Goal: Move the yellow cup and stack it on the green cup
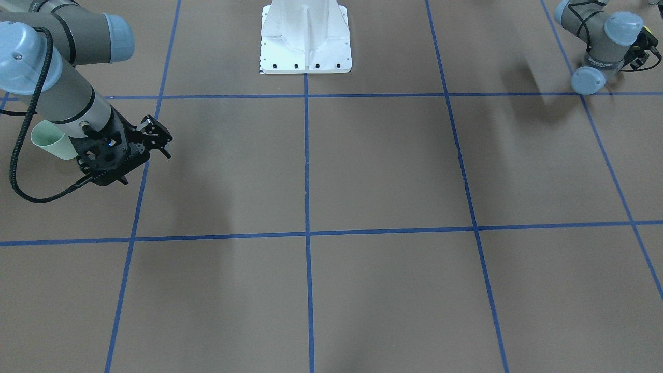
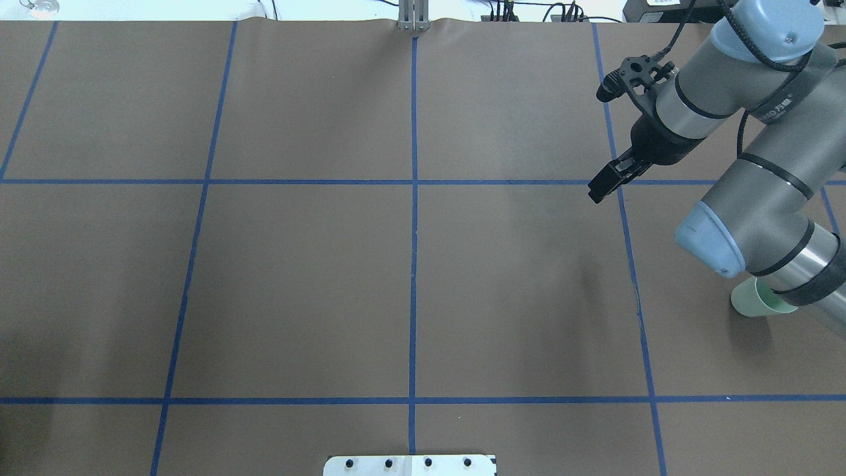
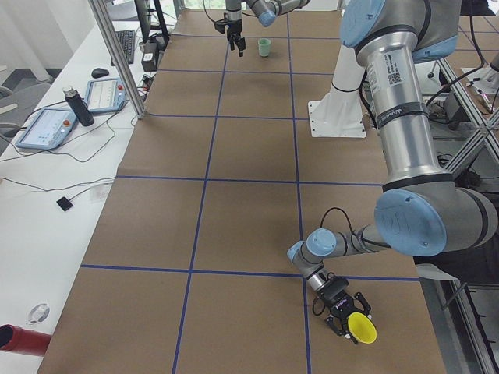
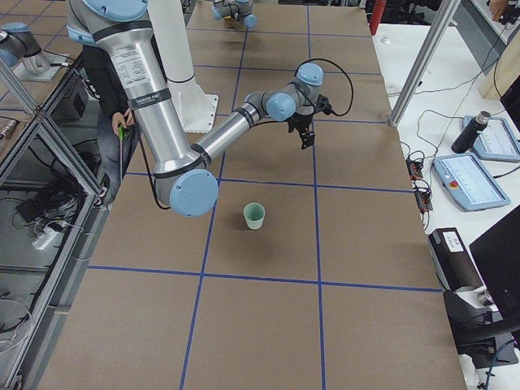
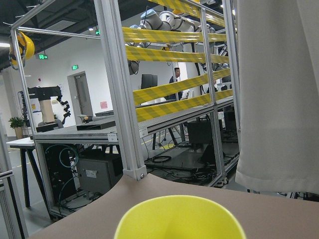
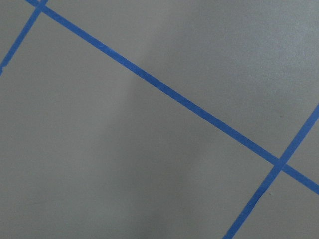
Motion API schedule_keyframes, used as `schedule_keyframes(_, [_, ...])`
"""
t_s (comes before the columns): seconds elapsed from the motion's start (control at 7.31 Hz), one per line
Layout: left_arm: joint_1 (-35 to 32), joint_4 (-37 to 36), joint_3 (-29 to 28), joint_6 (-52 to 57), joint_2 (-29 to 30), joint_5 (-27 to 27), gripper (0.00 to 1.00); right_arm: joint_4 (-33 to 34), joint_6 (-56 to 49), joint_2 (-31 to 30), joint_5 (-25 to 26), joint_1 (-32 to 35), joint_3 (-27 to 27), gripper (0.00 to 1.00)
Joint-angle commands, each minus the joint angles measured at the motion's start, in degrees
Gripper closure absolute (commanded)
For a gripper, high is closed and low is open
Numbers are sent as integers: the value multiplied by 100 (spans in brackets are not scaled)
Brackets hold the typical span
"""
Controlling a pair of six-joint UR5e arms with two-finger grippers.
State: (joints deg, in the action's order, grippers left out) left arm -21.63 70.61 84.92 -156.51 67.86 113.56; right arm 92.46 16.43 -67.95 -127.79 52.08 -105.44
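The yellow cup stands upright by the table's near end in the exterior left view, right at the tips of my left gripper, which lies low and level. Its rim fills the bottom of the left wrist view; no fingers show there, so I cannot tell whether that gripper is shut on it. The green cup stands upright on the table at the far side, partly hidden under my right forearm, and shows again as the green cup. My right gripper hangs open and empty above the table, well away from the green cup.
Blue tape lines divide the brown table into squares. The white robot base stands at the middle of the robot's edge. A side bench holds tablets and a bottle; a metal frame post rises beside it.
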Motion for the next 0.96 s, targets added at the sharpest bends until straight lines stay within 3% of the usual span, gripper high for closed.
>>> schedule_keyframes(0.0, [1, 31, 51, 164, -219, -9, 70, 0, 0, -8, 0, 4, -3, 1])
schedule_keyframes(0.14, [-8, 40, 199, 208, -438, -26, 71, 0, 0, -8, 0, 4, -3, 1])
schedule_keyframes(0.41, [-43, 23, 1215, 646, -1253, -35, 71, 0, 0, -25, 0, 4, 6, 1])
schedule_keyframes(0.68, [-200, 14, 1526, 1138, -1345, -88, 71, 0, 9, -34, 9, 4, 6, 1])
schedule_keyframes(0.82, [-724, -21, 1902, 1410, -1337, -627, 71, 0, 9, -51, 9, 4, -3, 1])
